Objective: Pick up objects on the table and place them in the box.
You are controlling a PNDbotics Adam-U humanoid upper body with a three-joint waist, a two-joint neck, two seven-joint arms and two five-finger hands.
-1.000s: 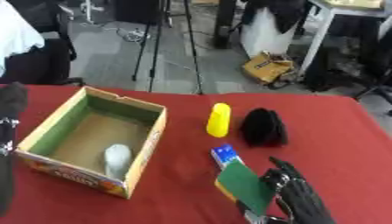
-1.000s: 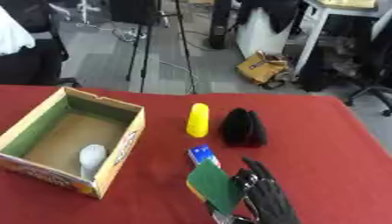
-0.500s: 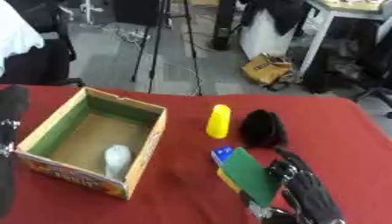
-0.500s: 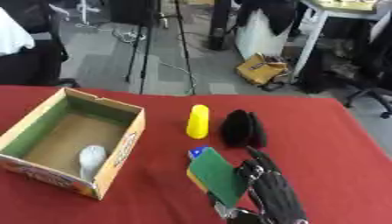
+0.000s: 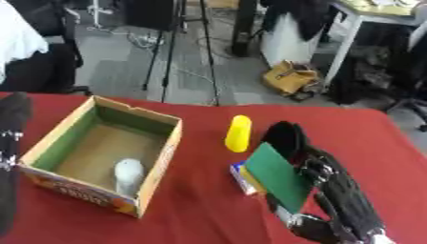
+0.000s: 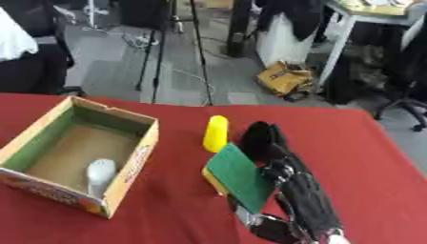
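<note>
1. Sponge [image 5: 275, 177] sits in your right hand [image 5: 342, 205]: a green-faced pad with a yellow layer beneath, pinched between thumb and fingers and tilted on edge, clear of the worktop [image 5: 200, 209]. Held that way, it looks ready to carry left to the box.
2. Box [image 5: 46, 147] stands open on the left of the red worktop, well apart from the sponge. Its mouth faces up, so you can drop things straight in.
3. Inside the box lies one pale, rounded object [image 5: 127, 174] near the front wall; most of the floor is bare, so the sponge should fit.
4. Yellow cylinder [image 5: 238, 133] lies on the worktop between box and hand, and a black object [image 5: 283, 136] lies just right of it, partly behind the sponge. Both wait to be picked.
5. Something blue [image 5: 239, 170] shows under the sponge's lower edge; it is a small blue-and-white carton.
6. Your left arm [image 5: 10, 157] shows as a dark shape at the left edge; its hand is partly in view.
</note>
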